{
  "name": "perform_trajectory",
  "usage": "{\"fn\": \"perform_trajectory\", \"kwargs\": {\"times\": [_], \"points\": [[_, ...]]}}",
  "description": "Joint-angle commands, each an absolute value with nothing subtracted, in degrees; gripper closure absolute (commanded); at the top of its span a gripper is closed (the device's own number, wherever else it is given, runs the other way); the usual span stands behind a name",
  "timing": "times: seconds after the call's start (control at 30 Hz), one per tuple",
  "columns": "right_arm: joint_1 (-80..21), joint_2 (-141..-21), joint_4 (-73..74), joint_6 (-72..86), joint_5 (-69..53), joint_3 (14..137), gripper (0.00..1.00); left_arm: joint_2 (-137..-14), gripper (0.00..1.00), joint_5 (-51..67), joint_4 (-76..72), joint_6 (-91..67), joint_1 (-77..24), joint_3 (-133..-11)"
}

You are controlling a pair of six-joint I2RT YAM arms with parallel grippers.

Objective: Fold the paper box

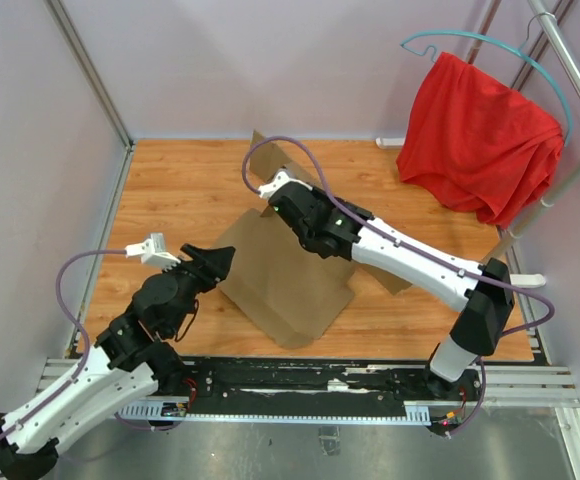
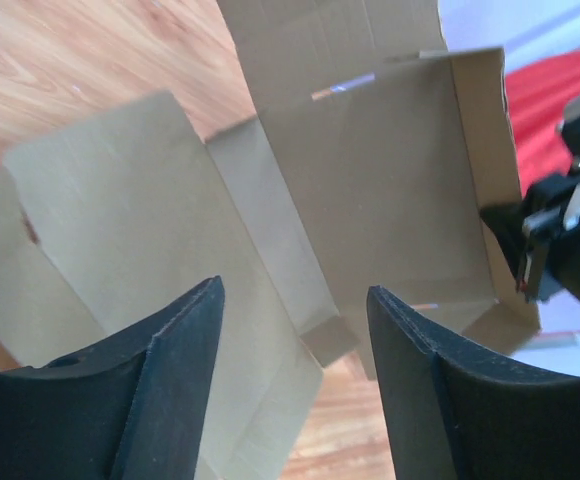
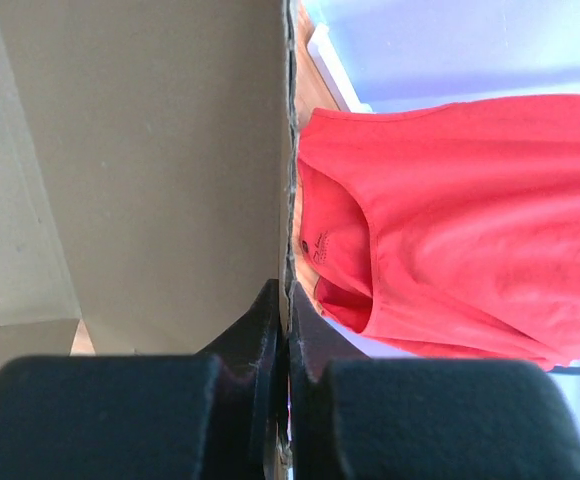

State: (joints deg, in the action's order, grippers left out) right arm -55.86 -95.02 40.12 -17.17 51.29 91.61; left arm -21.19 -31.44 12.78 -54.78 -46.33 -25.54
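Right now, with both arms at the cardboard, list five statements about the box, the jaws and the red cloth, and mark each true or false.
1. The right arm has its jaws shut on a raised flap of the paper box. True.
2. The left arm has its jaws clamped on the box. False: they stand open with nothing between them.
3. The red cloth lies draped over the box. False: it hangs at the far right, apart from the box.
4. The box rests on the wooden table. True.
5. The box is folded shut. False: it is open, with flaps spread.
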Motion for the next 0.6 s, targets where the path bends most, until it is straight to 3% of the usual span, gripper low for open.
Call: {"fn": "perform_trajectory", "kwargs": {"times": [0.0, 0.17, 0.3, 0.47, 0.57], "points": [[-57.74, -95.61, 32.77, -22.97, 53.40, 85.88, 0.99, -29.25, 0.32, -38.54, 17.37, -46.57, -46.58, -30.96], [-57.81, -97.07, 33.78, -21.37, 49.85, 83.90, 0.99, -46.60, 0.27, -35.60, 19.24, -39.18, -44.15, -45.11], [-57.59, -95.89, 33.40, -20.50, 45.74, 81.72, 0.99, -54.52, 0.26, -21.95, 19.00, -35.51, -34.02, -54.69], [-56.73, -92.63, 32.63, -18.34, 38.37, 80.47, 0.99, -59.11, 0.22, -18.42, 15.89, -32.47, -22.30, -60.30], [-56.58, -90.20, 32.77, -17.53, 34.23, 80.24, 0.99, -63.51, 0.22, -5.32, 12.54, -34.06, -11.50, -60.50]]}}
